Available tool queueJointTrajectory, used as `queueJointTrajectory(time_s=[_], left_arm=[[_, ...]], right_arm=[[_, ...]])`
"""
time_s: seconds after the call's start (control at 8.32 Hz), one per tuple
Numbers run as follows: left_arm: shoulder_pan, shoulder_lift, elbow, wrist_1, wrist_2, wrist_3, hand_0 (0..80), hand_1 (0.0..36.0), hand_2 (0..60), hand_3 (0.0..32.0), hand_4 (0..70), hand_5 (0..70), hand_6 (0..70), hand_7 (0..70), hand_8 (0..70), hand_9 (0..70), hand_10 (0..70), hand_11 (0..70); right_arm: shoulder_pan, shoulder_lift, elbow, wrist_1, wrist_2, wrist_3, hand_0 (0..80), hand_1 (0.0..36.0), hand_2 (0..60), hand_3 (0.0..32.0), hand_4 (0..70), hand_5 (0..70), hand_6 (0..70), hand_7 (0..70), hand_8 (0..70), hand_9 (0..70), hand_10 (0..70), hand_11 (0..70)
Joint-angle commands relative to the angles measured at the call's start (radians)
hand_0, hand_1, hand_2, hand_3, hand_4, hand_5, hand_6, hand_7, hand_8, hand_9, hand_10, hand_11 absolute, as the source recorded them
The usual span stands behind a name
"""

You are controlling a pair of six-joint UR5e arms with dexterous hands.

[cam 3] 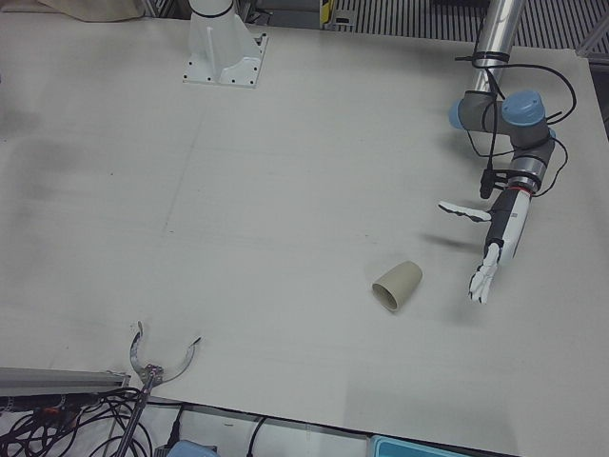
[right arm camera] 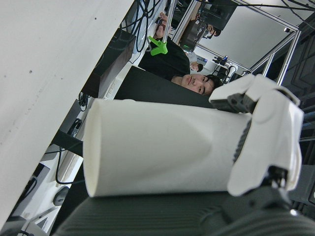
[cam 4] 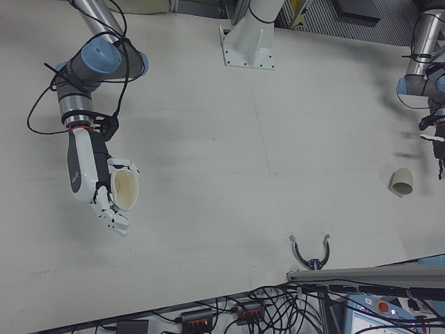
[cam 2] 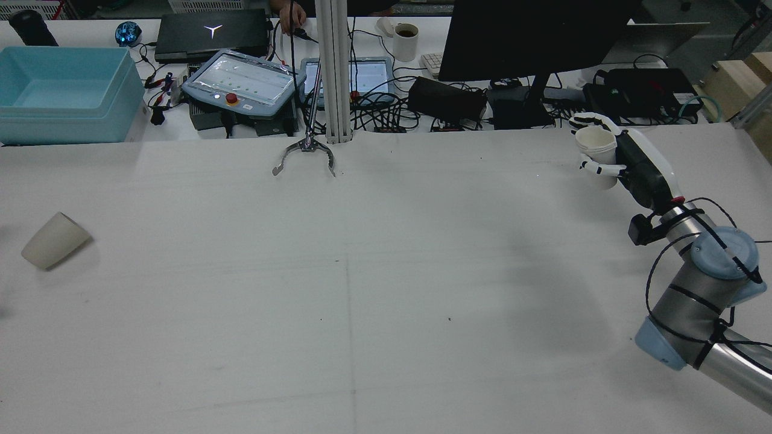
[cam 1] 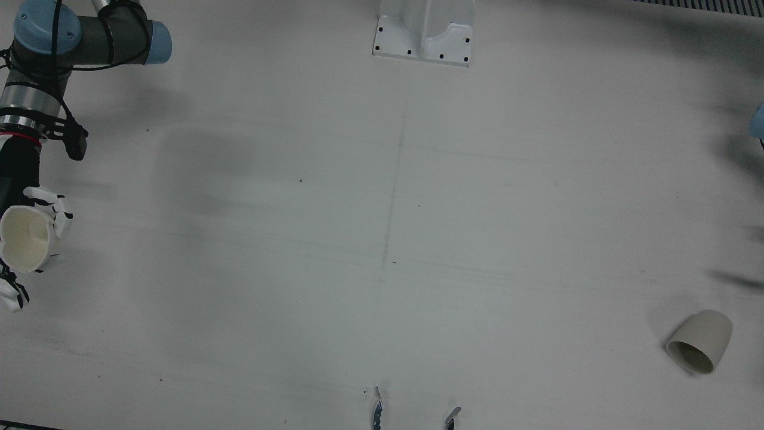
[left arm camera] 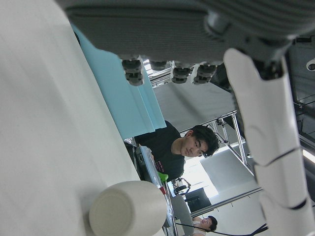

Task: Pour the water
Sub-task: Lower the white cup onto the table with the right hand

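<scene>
My right hand [cam 2: 627, 161] is shut on a white paper cup [cam 2: 597, 146], held off the table near the far right edge with its mouth tipped up. The front view shows that cup [cam 1: 25, 239] at the far left, its inside looking empty, and the right hand view shows fingers [right arm camera: 266, 132] wrapped around the cup [right arm camera: 157, 147]. A second beige cup [cam 3: 398, 285] lies on its side on the table [cam 1: 382, 239], also visible as the cup [cam 2: 55, 240] at the left. My left hand [cam 3: 495, 249] hovers open just left of it, fingers spread, not touching.
A metal claw-shaped clamp [cam 2: 304, 154] sits at the table's operator edge. The white pedestal base [cam 1: 425, 36] stands at the robot side. Beyond the table are a blue bin [cam 2: 63, 93], teach pendants, cables and a monitor. People sit behind the desk.
</scene>
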Motion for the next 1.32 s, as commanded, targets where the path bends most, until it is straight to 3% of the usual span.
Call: queueJointTrajectory(time_s=[0.0, 0.36, 0.6, 0.96, 1.08, 1.2], left_arm=[[-0.018, 0.026, -0.039, 0.001, 0.003, -0.011, 52.3, 17.7, 0.2, 0.0, 8.8, 7.3, 7.5, 4.0, 0.5, 0.0, 6.0, 10.6], [-0.03, 0.05, -0.037, -0.014, 0.003, -0.011, 52.6, 17.6, 0.1, 0.0, 9.6, 7.9, 7.4, 3.8, 0.4, 0.0, 6.2, 10.8], [-0.03, 0.067, -0.037, -0.037, 0.003, -0.011, 52.3, 17.3, 0.0, 0.0, 9.8, 8.3, 7.4, 3.7, 0.4, 0.0, 6.2, 10.8], [-0.03, 0.088, -0.039, -0.062, 0.003, -0.011, 52.2, 17.0, 0.0, 0.0, 9.8, 8.7, 7.5, 3.7, 0.5, 0.0, 6.2, 10.8], [-0.03, 0.098, -0.036, -0.072, 0.003, -0.011, 52.3, 17.1, 0.0, 0.0, 9.7, 8.8, 7.5, 3.9, 0.5, 0.0, 6.2, 10.8], [-0.03, 0.113, -0.034, -0.083, 0.003, -0.011, 52.2, 16.9, 0.0, 0.0, 9.7, 9.3, 7.5, 3.9, 0.5, 0.0, 6.1, 10.7]], right_arm=[[-0.078, -0.005, -0.051, 0.059, 0.001, 0.081, 45.4, 27.5, 60.0, 0.0, 0.0, 24.0, 22.9, 8.4, 22.4, 18.6, 38.3, 55.6], [-0.094, -0.019, -0.039, 0.053, -0.012, 0.124, 45.6, 28.0, 60.0, 0.0, 0.0, 23.6, 21.7, 8.1, 21.6, 16.5, 39.1, 56.7], [-0.111, -0.074, -0.044, 0.054, -0.008, 0.12, 46.6, 29.7, 60.0, 0.0, 0.0, 25.5, 20.4, 10.8, 19.6, 18.0, 37.0, 54.3], [-0.114, -0.074, -0.047, 0.054, -0.003, 0.118, 47.6, 28.9, 60.0, 0.0, 0.0, 22.7, 16.8, 3.7, 17.0, 17.9, 31.7, 47.6], [-0.115, -0.074, -0.047, 0.054, -0.003, 0.118, 48.5, 24.8, 44.2, 0.0, 0.0, 20.3, 13.1, 1.5, 12.0, 12.7, 22.7, 35.5], [-0.117, -0.074, -0.045, 0.054, -0.005, 0.118, 49.9, 18.1, 8.8, 0.0, 0.0, 19.4, 7.8, 0.0, 1.9, 0.7, 11.5, 19.0]])
